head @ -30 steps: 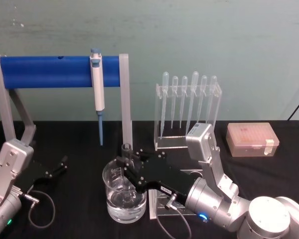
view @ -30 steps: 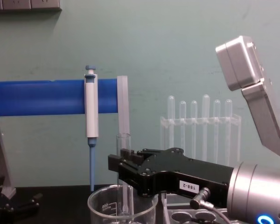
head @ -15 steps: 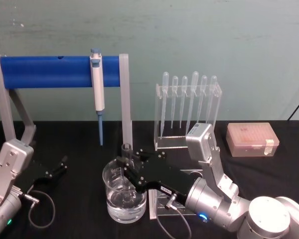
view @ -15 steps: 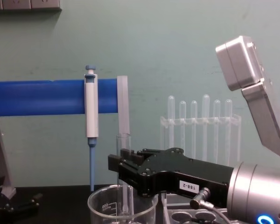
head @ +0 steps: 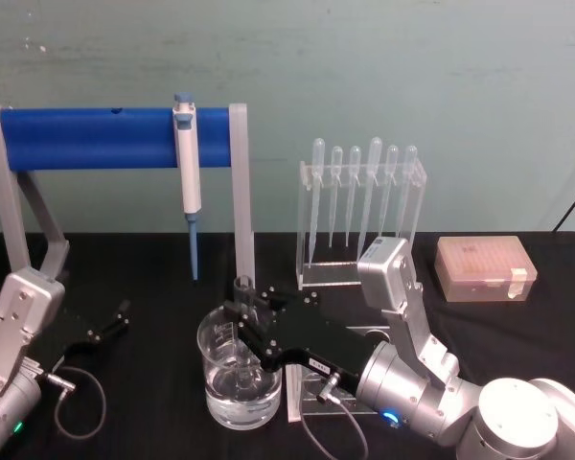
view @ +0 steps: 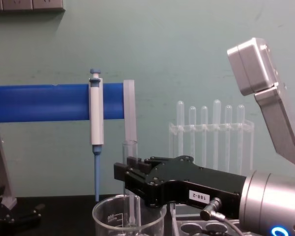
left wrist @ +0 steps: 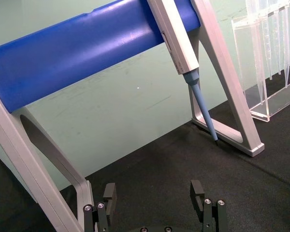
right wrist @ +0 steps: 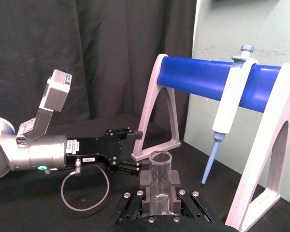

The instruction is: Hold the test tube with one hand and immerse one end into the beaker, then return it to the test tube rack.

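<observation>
The test tube (view: 130, 149) stands upright, lower end inside the beaker (head: 211, 383), clamped in the closed jaws of the right gripper (head: 244, 326). Its position is unchanged over the last second, so the dip is judged in hold. The left gripper (left wrist: 154, 193) is parked near left, jaws apart and empty; the right arm hides most of the test tube rack (view: 196, 227), and tip depth is unclear.

Left of the beaker (head: 225, 393), open desk (head: 163, 335) is found; behind it, passage is blocked by a grey post (head: 241, 192) and the pipette rack (head: 350, 278).
</observation>
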Robot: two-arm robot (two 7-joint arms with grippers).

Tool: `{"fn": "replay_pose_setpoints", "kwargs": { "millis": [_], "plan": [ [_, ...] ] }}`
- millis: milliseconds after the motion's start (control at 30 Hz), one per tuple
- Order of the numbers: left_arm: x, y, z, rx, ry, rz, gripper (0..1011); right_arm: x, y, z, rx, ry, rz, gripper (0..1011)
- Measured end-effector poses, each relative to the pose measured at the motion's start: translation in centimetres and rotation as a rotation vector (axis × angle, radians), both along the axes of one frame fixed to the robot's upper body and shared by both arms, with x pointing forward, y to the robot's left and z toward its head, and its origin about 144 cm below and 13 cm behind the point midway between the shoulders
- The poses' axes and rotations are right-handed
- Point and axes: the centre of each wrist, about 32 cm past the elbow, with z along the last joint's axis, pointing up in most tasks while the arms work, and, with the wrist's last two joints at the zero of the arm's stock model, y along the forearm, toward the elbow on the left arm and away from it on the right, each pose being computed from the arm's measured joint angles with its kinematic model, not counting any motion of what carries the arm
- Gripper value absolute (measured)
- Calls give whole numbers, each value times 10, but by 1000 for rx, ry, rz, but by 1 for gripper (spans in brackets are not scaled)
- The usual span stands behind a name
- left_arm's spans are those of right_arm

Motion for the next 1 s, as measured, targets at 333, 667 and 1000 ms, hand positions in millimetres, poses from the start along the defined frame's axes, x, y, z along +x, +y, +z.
{"fn": "replay_pose_setpoints", "kwargs": {
  "millis": [333,667,1000],
  "plan": [
    [0,0,0,0,0,0,1000,0,0,0,0,0,0,224],
    [0,0,0,0,0,0,1000,0,0,0,0,0,0,224],
    [0,0,0,0,0,0,1000,0,0,0,0,0,0,224]
  ]
}}
